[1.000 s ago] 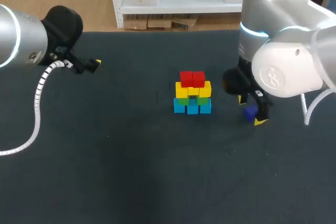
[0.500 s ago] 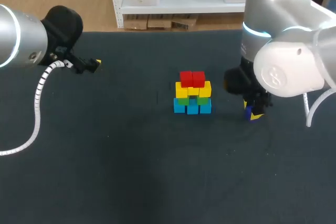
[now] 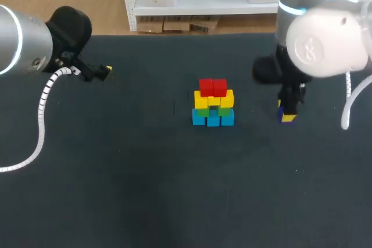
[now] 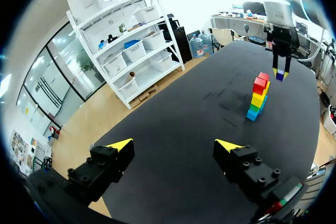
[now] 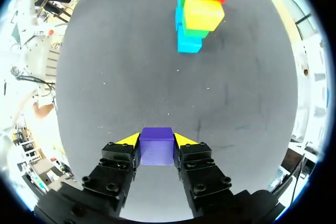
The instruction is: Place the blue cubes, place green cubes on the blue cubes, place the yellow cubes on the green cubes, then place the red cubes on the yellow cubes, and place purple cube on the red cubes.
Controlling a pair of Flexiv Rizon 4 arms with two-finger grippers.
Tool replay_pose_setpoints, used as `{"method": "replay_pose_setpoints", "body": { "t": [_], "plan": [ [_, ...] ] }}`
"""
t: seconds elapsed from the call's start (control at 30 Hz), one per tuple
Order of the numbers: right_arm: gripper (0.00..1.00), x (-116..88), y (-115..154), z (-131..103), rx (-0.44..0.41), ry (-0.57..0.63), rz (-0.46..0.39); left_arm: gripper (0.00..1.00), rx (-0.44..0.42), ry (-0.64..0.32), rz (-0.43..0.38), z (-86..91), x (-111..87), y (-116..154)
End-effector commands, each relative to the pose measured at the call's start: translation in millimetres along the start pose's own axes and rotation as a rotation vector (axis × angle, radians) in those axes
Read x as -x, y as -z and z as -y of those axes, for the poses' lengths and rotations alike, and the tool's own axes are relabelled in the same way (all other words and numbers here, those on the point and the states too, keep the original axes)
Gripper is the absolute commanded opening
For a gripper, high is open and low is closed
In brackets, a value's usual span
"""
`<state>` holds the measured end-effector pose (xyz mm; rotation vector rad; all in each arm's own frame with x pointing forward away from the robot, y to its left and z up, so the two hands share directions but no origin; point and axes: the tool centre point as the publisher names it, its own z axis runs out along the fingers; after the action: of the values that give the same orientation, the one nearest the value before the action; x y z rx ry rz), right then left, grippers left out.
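A stack stands mid-table: blue cubes at the bottom, green cubes on them, yellow cubes above, red cubes on top. My right gripper hangs to the right of the stack, lifted off the table, shut on the purple cube; the right wrist view shows both yellow tips pressed against its sides, with the stack ahead. My left gripper is far off at the table's back left, open with nothing between its fingers; the stack lies well ahead of it.
The dark table carries nothing else. Wide bare room lies in front of and left of the stack. The right arm's bulky body hangs over the back right of the table.
My right gripper closed on the purple cube and lifted it up off the table, shifting slightly away from the near edge. The left arm has not moved.
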<state>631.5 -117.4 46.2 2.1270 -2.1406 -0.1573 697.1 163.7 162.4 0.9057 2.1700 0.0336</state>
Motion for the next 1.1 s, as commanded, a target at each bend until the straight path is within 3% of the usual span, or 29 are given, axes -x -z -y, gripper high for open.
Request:
{"method": "replay_pose_setpoints", "body": {
  "t": [0.03,0.3,0.57,1.1],
  "plan": [
    [0.00,6.3,30.8,-5.3,-0.029,-0.014,-0.013,1.00,-0.005,-0.001,0.003,-1.3,-0.4,-0.6],
    [0.00,30.1,84.2,3.7,-0.118,0.018,-0.044,1.00,-0.005,-0.001,0.003,-1.3,-0.4,-0.6],
    [0.00,49.1,112.0,22.5,-0.146,0.040,-0.021,1.00,-0.005,-0.001,0.003,-1.3,-0.4,-0.6],
    [0.00,111.4,123.7,40.1,-0.183,0.128,0.032,1.00,-0.005,-0.001,0.003,-1.3,-0.4,-0.6]
  ]
}}
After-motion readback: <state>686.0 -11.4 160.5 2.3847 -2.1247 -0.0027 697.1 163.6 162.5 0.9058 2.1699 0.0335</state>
